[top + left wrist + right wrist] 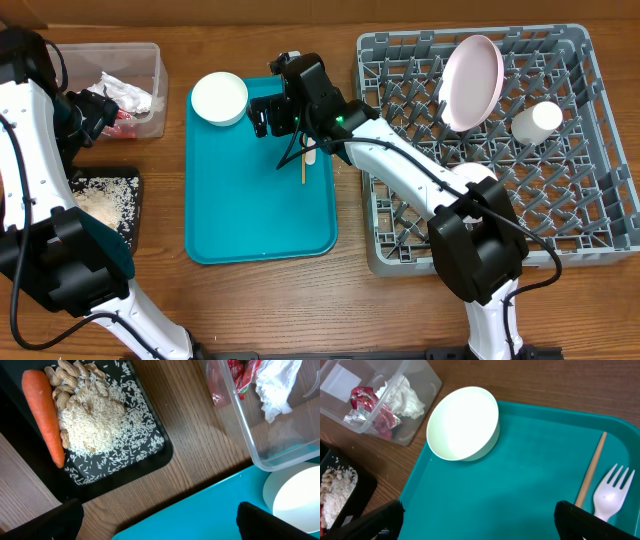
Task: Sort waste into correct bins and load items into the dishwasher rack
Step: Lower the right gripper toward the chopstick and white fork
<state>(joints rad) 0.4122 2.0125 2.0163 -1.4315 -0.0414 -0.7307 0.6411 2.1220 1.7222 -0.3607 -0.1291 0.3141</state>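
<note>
loading step is judged in hand. left gripper (pixel 160 521) and right gripper (pixel 480 522) fingers are released; white bowl, upper left, must be grasped next.

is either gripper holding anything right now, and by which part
Nothing is held. The left gripper and the right gripper both stand open and empty; the right one hovers over the teal tray.

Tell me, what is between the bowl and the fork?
Mostly bare tray, then the stick lying just beside the fork. The right wrist view shows it best, with the bowl at upper left.
</note>
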